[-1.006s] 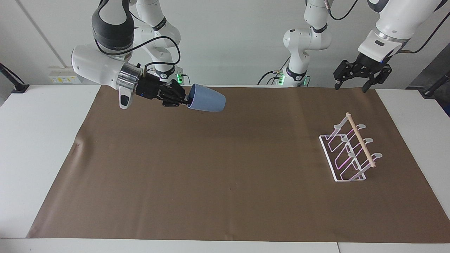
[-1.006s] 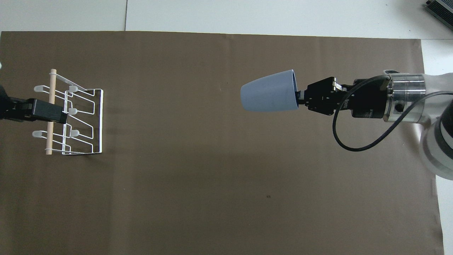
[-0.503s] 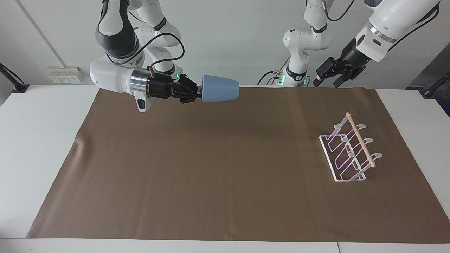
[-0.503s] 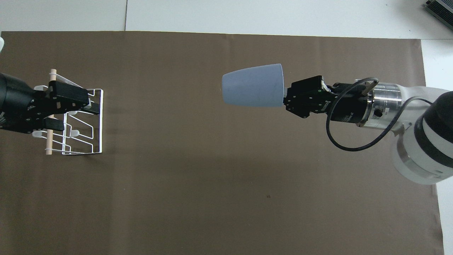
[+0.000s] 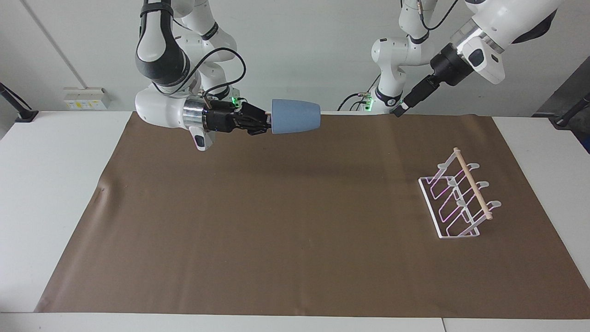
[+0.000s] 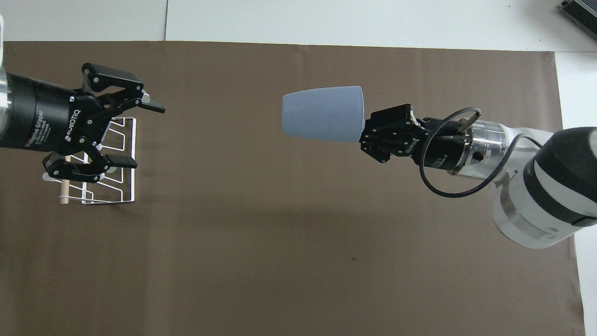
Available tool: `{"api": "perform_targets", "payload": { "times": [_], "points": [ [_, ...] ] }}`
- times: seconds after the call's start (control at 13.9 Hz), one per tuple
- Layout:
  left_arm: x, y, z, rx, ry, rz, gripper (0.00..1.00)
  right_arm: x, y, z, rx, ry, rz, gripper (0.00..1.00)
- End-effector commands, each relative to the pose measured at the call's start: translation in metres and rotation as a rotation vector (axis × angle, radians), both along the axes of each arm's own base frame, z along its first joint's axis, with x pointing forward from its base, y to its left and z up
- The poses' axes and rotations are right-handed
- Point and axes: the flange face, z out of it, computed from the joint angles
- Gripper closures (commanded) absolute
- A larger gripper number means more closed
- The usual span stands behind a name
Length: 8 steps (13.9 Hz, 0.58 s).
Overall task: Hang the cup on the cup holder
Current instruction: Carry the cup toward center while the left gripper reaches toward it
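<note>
My right gripper (image 5: 266, 123) is shut on the rim of the light-blue cup (image 5: 295, 116) and holds it on its side, in the air over the mat; its narrow base points toward the left arm's end. The overhead view shows the cup (image 6: 322, 114) and the right gripper (image 6: 366, 135) too. My left gripper (image 5: 400, 109) is open and empty, raised, pointing mostly down, a good way from the cup. In the overhead view the left gripper (image 6: 142, 134) covers part of the white wire cup holder (image 6: 126, 186). The cup holder (image 5: 456, 203) stands empty on the mat near the left arm's end.
A brown paper mat (image 5: 295, 221) covers most of the white table (image 5: 50, 184). A wooden dowel (image 5: 472, 183) lies across the cup holder's top. A dark device corner (image 6: 580, 14) shows at the table's edge farthest from the robots.
My right gripper has carried the cup up and toward the left arm's end. My left gripper has lifted and turned, pointing mostly down.
</note>
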Motion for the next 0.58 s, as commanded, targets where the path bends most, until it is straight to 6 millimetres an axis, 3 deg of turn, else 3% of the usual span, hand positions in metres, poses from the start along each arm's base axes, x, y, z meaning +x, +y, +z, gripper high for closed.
{"api": "perform_targets", "payload": {
  "times": [0.0, 0.29, 0.5],
  "points": [
    [0.007, -0.022, 0.007, -0.063, 0.073, 0.174, 0.0, -0.008, 0.015, 0.0, 0.011, 0.0, -0.032, 1.0],
    [0.013, -0.029, 0.016, -0.152, 0.245, 0.55, 0.0, -0.012, 0.027, -0.001, 0.005, 0.002, -0.017, 1.0],
    [0.01, -0.037, 0.014, -0.196, 0.338, 0.61, 0.0, -0.014, 0.037, -0.003, -0.012, 0.006, -0.025, 1.0]
  ]
}}
